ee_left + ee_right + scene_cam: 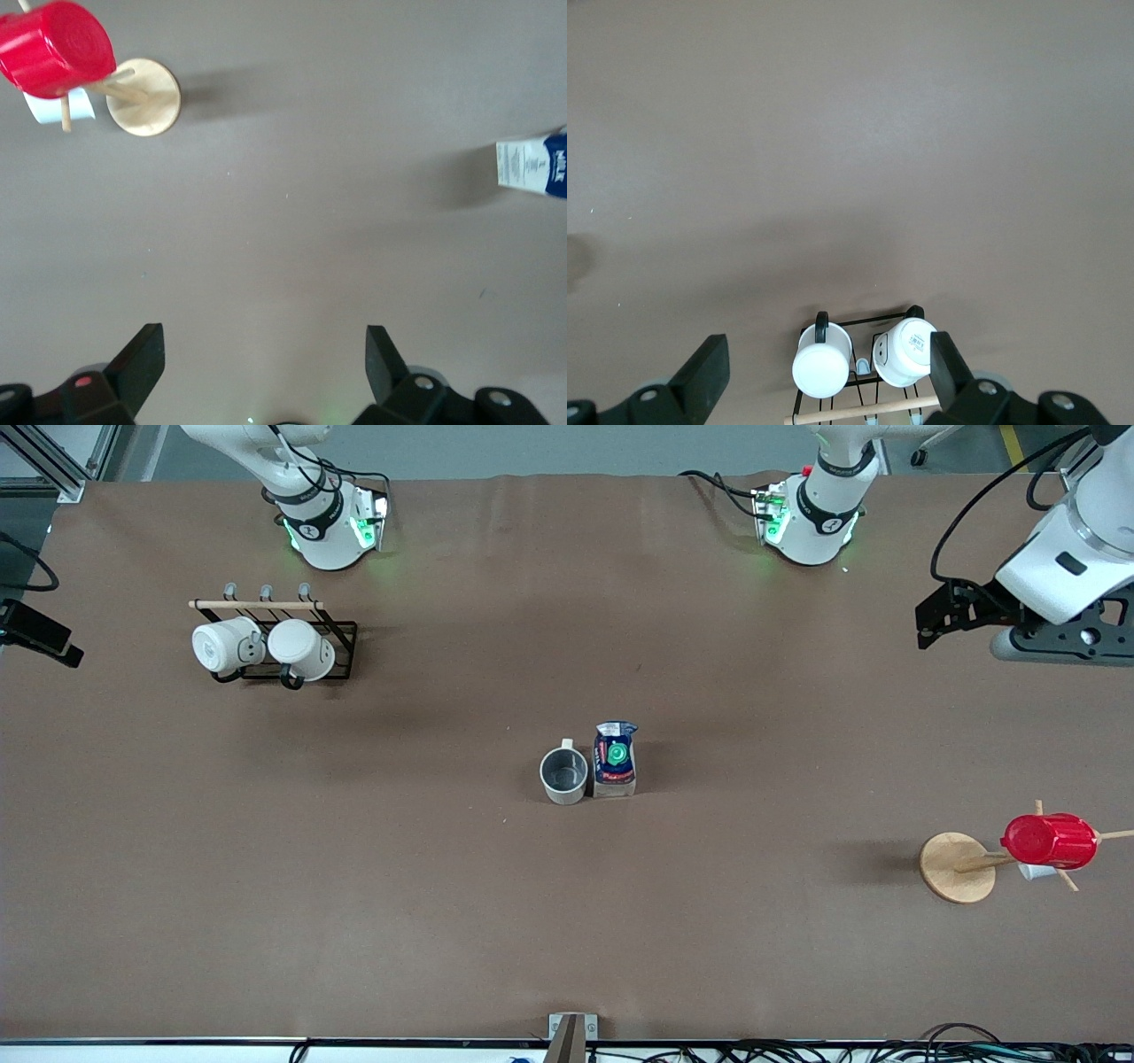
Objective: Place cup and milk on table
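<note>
I see my left tool (pixel 264 359) with its two fingers spread wide and nothing between them, over bare counter (pixel 443 912) at the left arm's end. My right tool (pixel 829 365) is likewise released and empty, fingers apart, over the counter near a black wire rack (pixel 341 651).

One cup (pixel 564 774) stands upright mid-counter, grey inside, its handle on the side farther from the front camera; any lettering on it is not legible. One milk (pixel 615 760) carton stands upright just beside it, toward the left arm's end; I cannot tell whether the two touch. Its round green cap faces up, and in the left wrist view "MILK" reads on the blue panel next to a white panel of small print.

The rack carries two white mugs (pixel 261 646) with dark handles, lying on their sides under a wooden rail. At the left arm's end, nearer the front camera, one wooden peg stand (pixel 957 866) with a round base holds one red cup (pixel 1050 840); a small white item sits beneath it.
</note>
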`<state>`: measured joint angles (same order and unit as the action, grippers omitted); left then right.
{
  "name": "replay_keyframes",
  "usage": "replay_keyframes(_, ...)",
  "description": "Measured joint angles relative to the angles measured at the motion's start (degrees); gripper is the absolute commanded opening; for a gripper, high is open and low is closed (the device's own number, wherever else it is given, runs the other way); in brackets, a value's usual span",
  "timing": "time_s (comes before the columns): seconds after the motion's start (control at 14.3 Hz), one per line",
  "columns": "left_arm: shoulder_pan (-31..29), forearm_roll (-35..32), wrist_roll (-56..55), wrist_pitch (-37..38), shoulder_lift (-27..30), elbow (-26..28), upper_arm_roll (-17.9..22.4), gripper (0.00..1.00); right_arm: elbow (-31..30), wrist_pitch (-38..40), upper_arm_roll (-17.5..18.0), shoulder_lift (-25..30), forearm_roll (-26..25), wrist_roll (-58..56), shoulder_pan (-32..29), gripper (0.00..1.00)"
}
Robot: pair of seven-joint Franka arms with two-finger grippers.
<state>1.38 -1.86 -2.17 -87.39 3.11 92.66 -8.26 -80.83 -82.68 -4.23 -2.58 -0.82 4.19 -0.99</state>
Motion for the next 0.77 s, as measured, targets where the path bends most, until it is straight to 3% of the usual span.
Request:
replay_keyframes(0.21, 0.6, 0.1, 0.2, -0.3, 2.6, 2.7, 1.0, 1.00, 0.0, 0.0, -0.2, 0.0, 0.0, 0.0, 0.0, 1.00)
replay_keyframes(0.77, 0.6, 0.1, 0.2, -0.9, 3.0, 2.4, 1.6, 1.00, 0.0, 0.0, -0.5, 0.0, 0.2, -2.3, -1.0, 1.00)
